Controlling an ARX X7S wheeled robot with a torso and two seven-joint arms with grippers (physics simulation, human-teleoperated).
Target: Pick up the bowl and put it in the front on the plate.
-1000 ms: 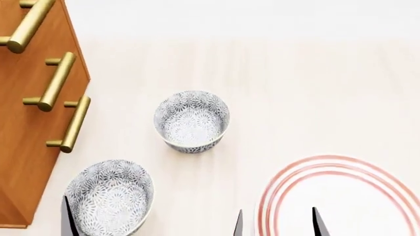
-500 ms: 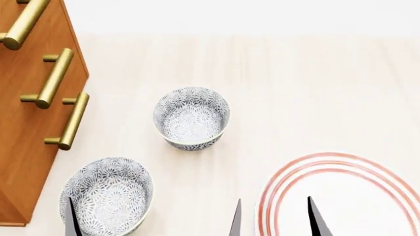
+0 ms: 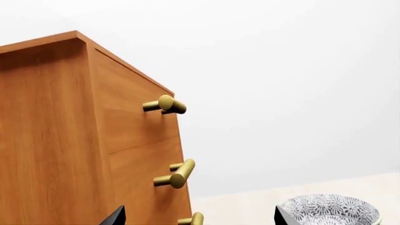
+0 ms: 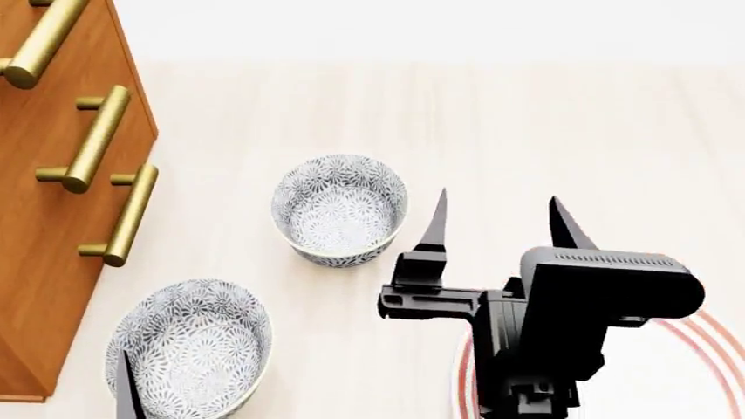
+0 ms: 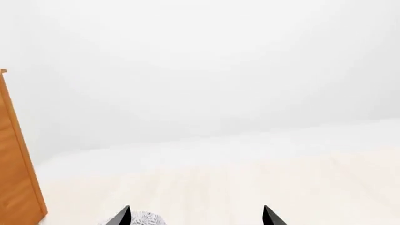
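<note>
The right gripper (image 4: pixel 497 218) is held wide open and nothing is touched by it. It is seen just beside the bowl (image 4: pixel 340 209), above the plate (image 4: pixel 721 345). Both tips of the left gripper (image 4: pixel 126 384) are seen wide apart, so it is open.

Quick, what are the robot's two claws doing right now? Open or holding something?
Left gripper: open, holding nothing.
Right gripper: open, empty, above the table beside the far bowl.

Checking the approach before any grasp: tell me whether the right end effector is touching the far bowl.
Apart. In the head view the right end effector stands open beside the far bowl, with bare tabletop showing between its nearer fingertip and the bowl's rim.
</note>
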